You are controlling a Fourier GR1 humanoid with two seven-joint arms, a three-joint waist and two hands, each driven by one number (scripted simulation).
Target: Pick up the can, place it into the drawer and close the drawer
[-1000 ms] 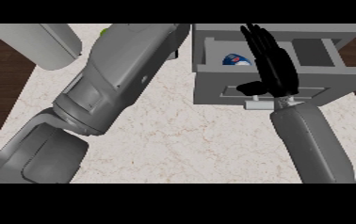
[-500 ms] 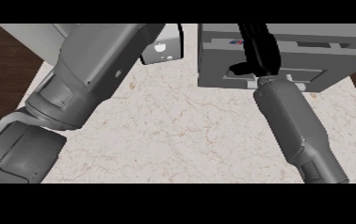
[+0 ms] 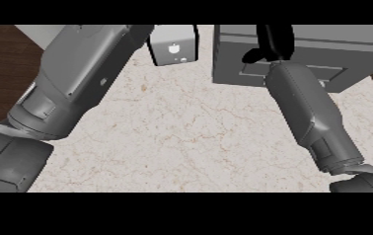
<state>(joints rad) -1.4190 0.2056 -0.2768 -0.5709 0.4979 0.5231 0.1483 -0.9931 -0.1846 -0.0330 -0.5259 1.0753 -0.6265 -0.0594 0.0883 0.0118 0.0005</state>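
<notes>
The right hand (image 3: 275, 41) is lying flat against the drawer (image 3: 331, 72), fingers straight and released, thumb sticking out to the side, grasping nothing. The drawer front is looking flush or nearly flush with its grey cabinet, though the right forearm (image 3: 310, 110) is hiding part of the seam, so I cannot tell whether it is fully home.

2 risks are standing out. The hand may be pushing off-centre, which could be leaving the front slightly proud at the hidden side, and pulling away too soon would leave the job unfinished. Also, the thumb is sitting close to the panel's edge and could be catching there as the arm withdraws, tugging the drawer back out.

The can is showing nowhere in view; judging by the shut front, it is probably sitting inside the drawer, behind the panel the hand is touching. The left forearm (image 3: 80, 81) is crossing the counter (image 3: 189, 130) beside a small grey box (image 3: 173, 46); its hand is out of sight.
</notes>
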